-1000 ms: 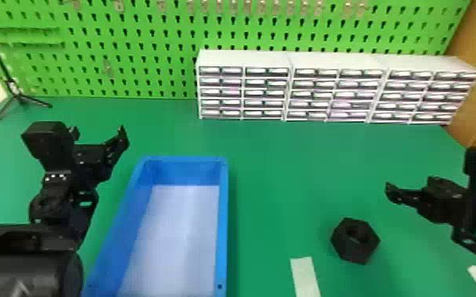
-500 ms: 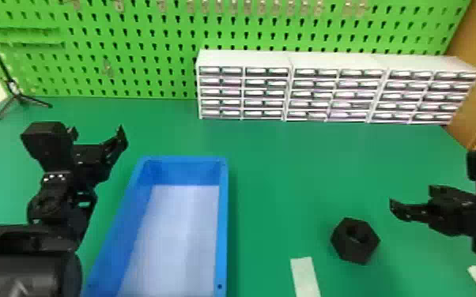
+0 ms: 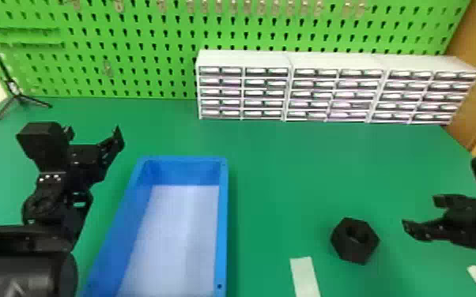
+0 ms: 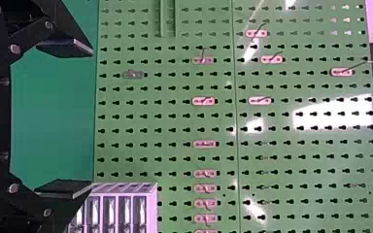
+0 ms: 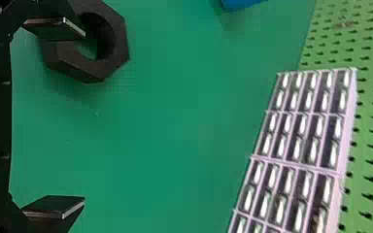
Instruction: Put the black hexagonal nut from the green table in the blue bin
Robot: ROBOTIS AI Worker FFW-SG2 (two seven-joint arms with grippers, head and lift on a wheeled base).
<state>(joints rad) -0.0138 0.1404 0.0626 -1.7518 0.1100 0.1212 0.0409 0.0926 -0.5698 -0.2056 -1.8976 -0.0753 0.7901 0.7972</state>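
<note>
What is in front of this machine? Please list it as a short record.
Nut: black, six-sided, on the green table
Bin: blue, left of the nut
Left gripper: open, near the bin's far left corner
Right gripper: open, right of the nut, holding nothing
Behind: white drawers, green pegboard

- No text, label, brand, number or sign can be read.
</note>
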